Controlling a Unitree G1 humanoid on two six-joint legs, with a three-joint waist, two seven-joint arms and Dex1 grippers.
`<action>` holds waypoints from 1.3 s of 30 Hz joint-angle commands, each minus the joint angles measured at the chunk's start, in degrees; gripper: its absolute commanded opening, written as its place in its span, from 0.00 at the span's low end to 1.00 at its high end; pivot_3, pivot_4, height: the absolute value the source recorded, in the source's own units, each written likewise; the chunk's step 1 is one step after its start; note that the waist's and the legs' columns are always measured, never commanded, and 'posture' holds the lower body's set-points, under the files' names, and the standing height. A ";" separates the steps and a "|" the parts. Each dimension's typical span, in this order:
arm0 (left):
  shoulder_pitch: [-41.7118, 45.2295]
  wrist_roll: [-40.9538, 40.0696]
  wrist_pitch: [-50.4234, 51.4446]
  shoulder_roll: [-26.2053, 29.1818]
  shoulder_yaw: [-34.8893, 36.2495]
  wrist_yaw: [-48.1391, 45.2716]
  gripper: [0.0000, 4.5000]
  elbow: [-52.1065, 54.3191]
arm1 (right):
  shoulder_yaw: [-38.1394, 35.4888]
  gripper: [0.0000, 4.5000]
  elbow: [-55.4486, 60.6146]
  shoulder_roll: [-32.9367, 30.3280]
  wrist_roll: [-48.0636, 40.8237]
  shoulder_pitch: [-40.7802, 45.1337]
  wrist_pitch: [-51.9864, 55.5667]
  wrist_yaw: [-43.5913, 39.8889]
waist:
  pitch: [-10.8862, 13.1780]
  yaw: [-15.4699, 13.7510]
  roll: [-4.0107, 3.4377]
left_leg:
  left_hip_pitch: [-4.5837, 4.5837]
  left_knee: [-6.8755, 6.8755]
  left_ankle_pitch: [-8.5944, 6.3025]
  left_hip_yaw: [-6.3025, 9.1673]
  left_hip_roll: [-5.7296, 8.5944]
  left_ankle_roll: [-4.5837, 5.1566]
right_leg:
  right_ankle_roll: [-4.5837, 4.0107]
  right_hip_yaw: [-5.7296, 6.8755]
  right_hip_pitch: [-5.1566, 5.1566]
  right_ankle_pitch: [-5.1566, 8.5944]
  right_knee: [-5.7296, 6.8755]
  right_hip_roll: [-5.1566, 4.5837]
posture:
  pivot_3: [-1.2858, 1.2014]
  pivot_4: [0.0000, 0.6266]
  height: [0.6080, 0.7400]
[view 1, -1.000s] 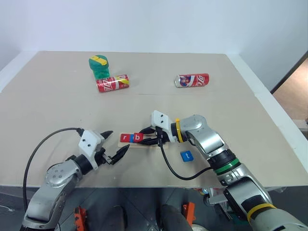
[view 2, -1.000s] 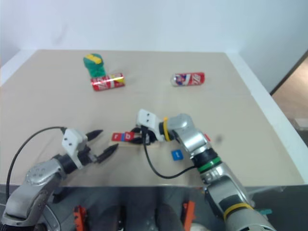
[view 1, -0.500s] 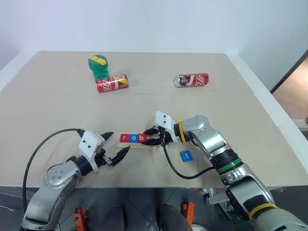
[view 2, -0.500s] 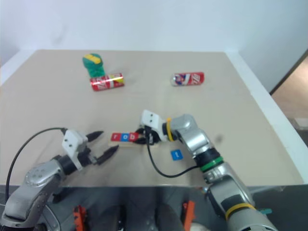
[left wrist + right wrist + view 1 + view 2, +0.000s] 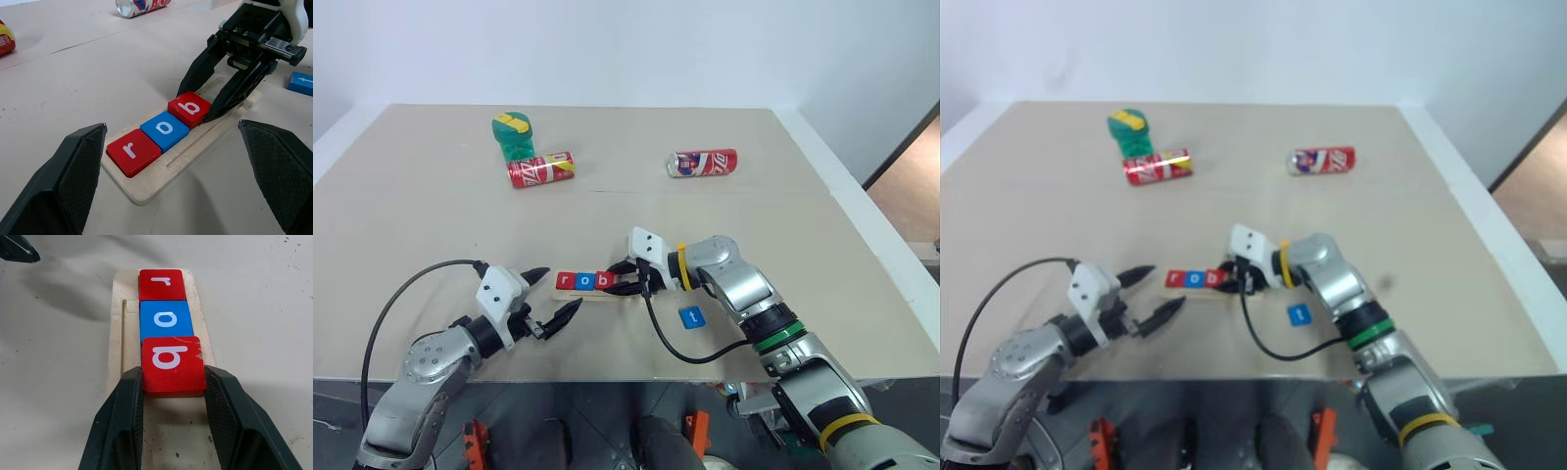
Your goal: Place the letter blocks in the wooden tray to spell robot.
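Right gripper [image 5: 172, 382] fingers clamp b block [image 5: 172, 363] to seat it against o block [image 5: 166, 320] in wooden tray [image 5: 117, 328]; left gripper [image 5: 546, 294] spread wide, empty.

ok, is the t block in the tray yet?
No, the blue t block lies on the table beside the wooden tray, which holds only r, o and b.
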State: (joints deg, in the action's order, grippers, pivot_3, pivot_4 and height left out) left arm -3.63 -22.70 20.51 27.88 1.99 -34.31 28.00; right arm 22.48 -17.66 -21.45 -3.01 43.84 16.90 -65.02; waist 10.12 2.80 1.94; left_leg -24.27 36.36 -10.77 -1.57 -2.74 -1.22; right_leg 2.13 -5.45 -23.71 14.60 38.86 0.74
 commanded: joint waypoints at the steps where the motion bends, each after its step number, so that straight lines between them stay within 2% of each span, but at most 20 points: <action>1: 0.32 -0.48 -0.23 0.21 -0.02 -0.29 1.00 2.45 | -0.30 0.38 0.37 0.40 -0.11 0.75 0.07 -0.68 | 0.00 0.00 0.00 | 0.00 0.00 0.00 0.00 0.00 0.00 | 0.00 0.00 0.00 0.00 0.00 0.00 | 0.52 0.24 1.00; 2: 0.30 -0.47 -0.29 0.21 -0.01 -0.33 1.00 2.34 | -0.28 0.50 0.41 0.51 -0.20 0.88 0.31 -0.78 | 0.00 0.00 0.00 | 0.00 0.00 0.00 0.00 0.00 0.00 | 0.00 0.00 0.00 0.00 0.00 0.00 | 0.52 0.24 1.00; 6: 0.06 -0.21 -0.58 0.26 -0.10 -0.46 1.00 2.10 | -0.42 0.82 0.45 0.91 -0.37 1.22 0.72 -0.94 | 0.00 0.00 0.00 | 0.00 0.00 0.00 0.00 0.00 0.00 | 0.00 0.00 -0.01 0.00 0.00 0.00 | 0.52 0.24 1.00; 7: 0.02 -0.16 -0.57 0.26 -0.14 -0.44 1.00 2.13 | -0.49 0.84 0.49 0.98 -0.43 1.33 0.86 -1.00 | 0.00 0.00 0.00 | 0.00 0.00 0.00 0.00 0.00 0.00 | 0.00 0.00 0.00 0.00 0.00 0.00 | 0.52 0.24 1.00; 8: -0.03 -0.11 -0.56 0.27 -0.18 -0.44 1.00 2.17 | -0.55 0.96 0.64 0.96 -0.53 1.43 1.02 -1.24 | 0.00 0.00 0.00 | 0.00 0.00 0.00 0.00 0.00 0.00 | 0.00 0.00 0.00 0.00 0.00 0.00 | 0.52 0.24 1.00; 9: -0.05 -0.07 -0.53 0.28 -0.18 -0.41 1.00 2.20 | -0.79 0.99 0.76 1.03 -0.62 1.48 0.97 -1.19 | 0.00 0.00 0.00 | 0.00 0.00 0.00 0.00 0.00 0.00 | 0.00 0.00 0.00 0.00 0.00 0.00 | 0.52 0.24 1.00; 12: 0.01 0.13 -1.14 0.80 -0.13 -1.09 1.00 2.58 | -4.69 0.99 3.69 1.69 -3.74 1.90 4.26 0.49 | 0.00 0.00 0.00 | -0.01 0.00 0.00 0.00 0.00 0.00 | 0.00 0.00 -0.01 0.00 0.00 0.00 | 0.52 0.24 1.00; 14: -0.16 -0.06 -2.26 2.37 -1.10 -4.08 1.00 3.75 | -10.09 0.99 6.07 2.41 -7.31 2.55 9.85 4.45 | 0.01 0.00 0.00 | -0.02 0.00 0.00 0.00 0.00 0.00 | 0.00 -0.01 -0.04 0.00 0.02 0.00 | 0.52 0.24 1.00; 17: -0.36 -2.60 -1.54 4.74 -2.88 -8.93 1.00 6.04 | -22.02 0.99 8.76 2.76 -13.29 2.40 16.94 13.86 | 0.01 -0.12 0.00 | -0.12 0.00 0.01 0.01 0.02 -0.02 | 0.00 -0.03 -0.13 0.00 0.09 -0.01 | 0.52 0.24 1.00; 20: -0.73 -3.60 -0.67 7.55 -3.76 -12.61 1.00 7.05 | -31.46 0.99 14.84 1.29 -16.14 -1.78 21.81 22.62 | -0.01 -0.27 0.02 | -0.23 0.00 0.02 0.05 0.07 -0.04 | 0.00 -0.04 -0.15 0.02 0.08 -0.10 | 0.52 0.24 1.00; 22: -0.93 -4.04 -0.61 8.74 -3.90 -13.98 1.00 7.08 | -34.92 0.99 21.07 0.55 -14.67 -7.24 21.24 28.13 | -0.01 -0.22 0.03 | -0.25 -0.02 -0.02 0.05 0.10 -0.10 | -0.02 -0.06 -0.18 0.08 0.08 -0.13 | 0.52 0.24 1.00; 25: -0.39 -3.66 -1.27 9.39 -4.26 -15.04 1.00 6.18 | -37.58 0.99 31.98 0.16 -9.68 -18.66 18.39 36.75 | -0.03 -0.29 0.03 | -0.33 -0.09 -0.12 0.09 0.12 -0.13 | 0.17 -0.04 -0.25 0.37 0.07 -0.12 | 0.52 0.24 1.00; 28: 0.92 -2.95 -1.74 8.86 -5.22 -15.20 1.00 4.94 | -39.01 0.99 40.89 0.65 -8.24 -30.01 18.47 41.06 | -0.02 0.06 -0.11 | -0.46 -0.16 -0.17 -0.01 0.13 -0.17 | 0.17 -0.21 -0.51 0.42 0.14 -0.10 | 0.52 0.24 1.00; 35: 4.44 -2.69 -1.62 6.03 -6.72 -14.22 1.00 2.34 | -39.38 0.99 45.29 1.78 -7.88 -40.19 19.19 46.51 | -0.01 1.05 -0.07 | -0.12 -0.10 -0.07 -0.02 0.04 -0.12 | 0.05 -0.22 -0.25 0.22 0.19 0.05 | 0.52 0.24 1.00; 39: 5.69 -2.18 -1.56 5.43 -8.21 -14.88 1.00 1.72 | -38.75 0.99 45.51 1.33 -9.08 -43.25 18.66 45.71 | -0.02 1.22 -0.08 | -0.02 -0.04 0.05 -0.07 0.08 -0.06 | -0.18 -0.32 -0.17 0.21 0.18 0.00 | 0.52 0.24 1.00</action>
State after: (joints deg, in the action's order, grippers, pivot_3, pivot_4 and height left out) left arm 1.50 -24.92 19.83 33.65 -5.55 -48.94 29.20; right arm -15.79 25.06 -19.54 -11.19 0.78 36.43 -19.07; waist 10.10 4.02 1.86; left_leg -24.29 36.33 -10.70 -1.65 -2.64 -1.27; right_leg 1.96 -5.79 -23.87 14.80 39.03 0.72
